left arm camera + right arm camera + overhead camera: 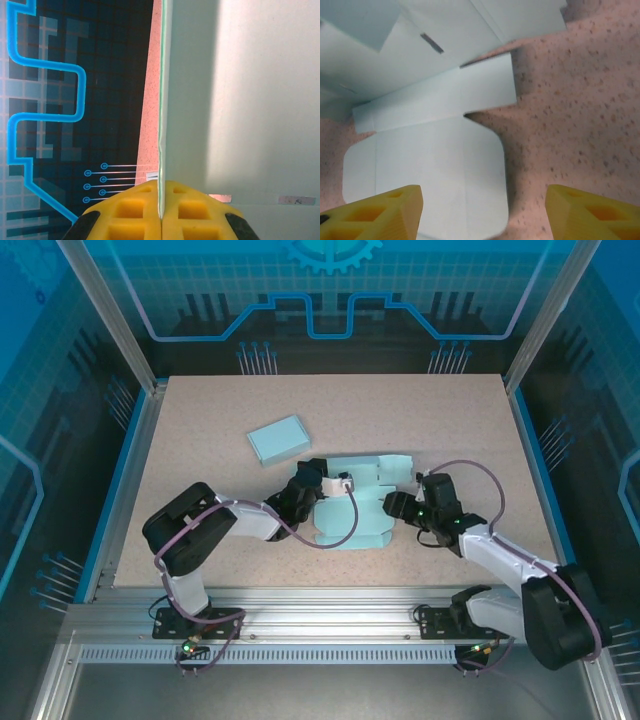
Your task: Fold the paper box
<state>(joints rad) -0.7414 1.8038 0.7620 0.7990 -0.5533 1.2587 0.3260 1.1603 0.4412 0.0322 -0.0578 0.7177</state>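
Unfolded pale blue paper box (362,512) lies near table (430,420) centre, between 2 arms. Outline roughly square from above, long axis unclear; tabbed flaps point toward near edge.

Left gripper (312,490) at sheet's left edge. Left wrist view: yellow fingers (130,212) clamped on thin sheet edge, panel (240,100) standing edge-on.

Right gripper (392,506) at right edge. Right wrist view: jaws spread wide, holding nothing, above rounded flap (430,170).

Folded box (277,440) lies apart, toward far left. Bare tabletop at far side and right.
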